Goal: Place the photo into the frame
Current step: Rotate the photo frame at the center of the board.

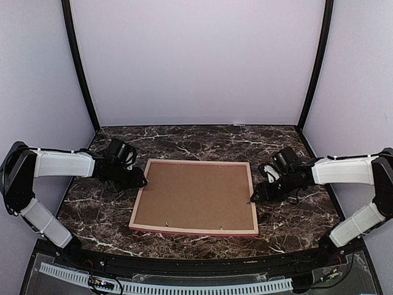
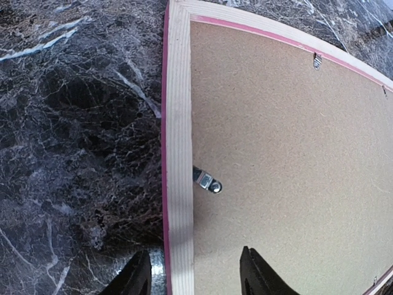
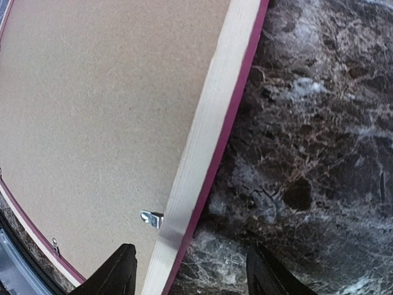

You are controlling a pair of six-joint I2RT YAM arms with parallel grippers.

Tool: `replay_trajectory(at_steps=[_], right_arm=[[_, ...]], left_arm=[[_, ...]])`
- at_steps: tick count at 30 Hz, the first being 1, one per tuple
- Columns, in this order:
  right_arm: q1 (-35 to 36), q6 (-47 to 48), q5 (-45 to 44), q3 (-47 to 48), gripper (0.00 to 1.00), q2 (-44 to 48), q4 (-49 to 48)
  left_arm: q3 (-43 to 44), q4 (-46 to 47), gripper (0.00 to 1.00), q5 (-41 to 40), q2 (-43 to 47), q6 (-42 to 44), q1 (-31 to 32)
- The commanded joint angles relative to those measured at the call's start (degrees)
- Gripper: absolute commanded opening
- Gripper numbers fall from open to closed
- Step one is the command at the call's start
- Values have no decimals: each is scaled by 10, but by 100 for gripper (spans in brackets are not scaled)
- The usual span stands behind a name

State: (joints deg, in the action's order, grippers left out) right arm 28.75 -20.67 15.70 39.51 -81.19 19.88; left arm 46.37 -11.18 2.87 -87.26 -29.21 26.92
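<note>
A dark marble table (image 1: 92,209) with white veins sits inside a pale-walled booth, and both arms reach inward over it from the two sides.

The left gripper (image 1: 142,180) is at the frame's left rail, near the far corner. In the left wrist view its two dark fingers (image 2: 138,276) are spread wide. One is over the bare marble outside the rail and the other is over the brown board (image 2: 288,160) inside it, so the pale wood rail runs between them. A small metal clip (image 2: 209,182) lies just ahead of this gripper, on the rail's inner edge. It holds nothing, and I cannot tell whether the fingers touch the rail.

Between the two grippers lies the frame (image 1: 193,230), flat on the table with its back facing up. Its long axis runs from left to right, its outer edge is pink, and the brown board fills its opening.

The right gripper (image 1: 253,198) is at the right rail, about midway along it. Its fingers (image 3: 116,270) are also spread wide, straddling the rail, one over the board and one over the marble. Another metal clip (image 3: 152,218) sits just ahead of it, on the board side. This gripper grasps nothing either.
</note>
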Motion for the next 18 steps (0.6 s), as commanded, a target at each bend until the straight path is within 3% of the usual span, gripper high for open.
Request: replay_trajectory(at_steps=[1, 11, 18], right_arm=[[12, -30, 3, -32, 63, 32, 6], [68, -91, -27, -69, 62, 63, -9], [104, -119, -63, -70, 51, 47, -8]], left_arm=[[-10, -18, 55, -4, 35, 5, 0], [-25, -12, 71, 6, 80, 16, 0], [-33, -8, 80, 17, 105, 17, 2]])
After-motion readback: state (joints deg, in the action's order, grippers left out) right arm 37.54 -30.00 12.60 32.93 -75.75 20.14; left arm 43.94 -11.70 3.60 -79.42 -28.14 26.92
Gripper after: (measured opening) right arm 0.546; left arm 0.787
